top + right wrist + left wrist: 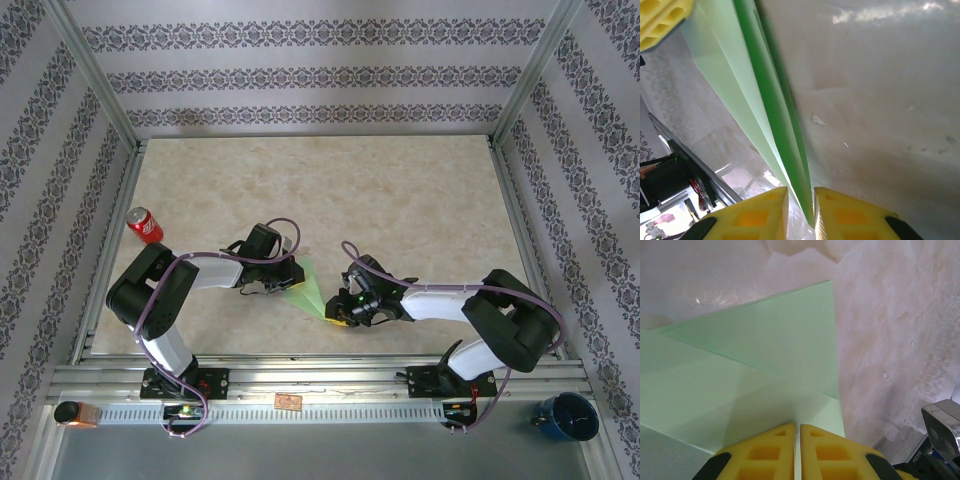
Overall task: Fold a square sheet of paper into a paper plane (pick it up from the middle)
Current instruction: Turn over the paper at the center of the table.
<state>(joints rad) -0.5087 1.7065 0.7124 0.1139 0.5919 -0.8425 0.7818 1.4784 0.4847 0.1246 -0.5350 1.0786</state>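
The matte light-green paper plane [308, 288], creased into a slim pointed wedge, is at the near middle of the mottled surface [400, 200]; left pincer [290, 283] and right pincer [338, 314], arms bent inward, each clamp one end.

The paper plane [306, 287] was pale green, the worktop [400, 190] mottled beige, the can [145, 225] red, the cup [567, 416] blue, the walls [300, 80] grey with ornamental stripes.

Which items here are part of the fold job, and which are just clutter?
In the job: partly folded light green paper sheet, pinched by left tool and right tool.
Lying about: red metal soda can, dark blue mug.
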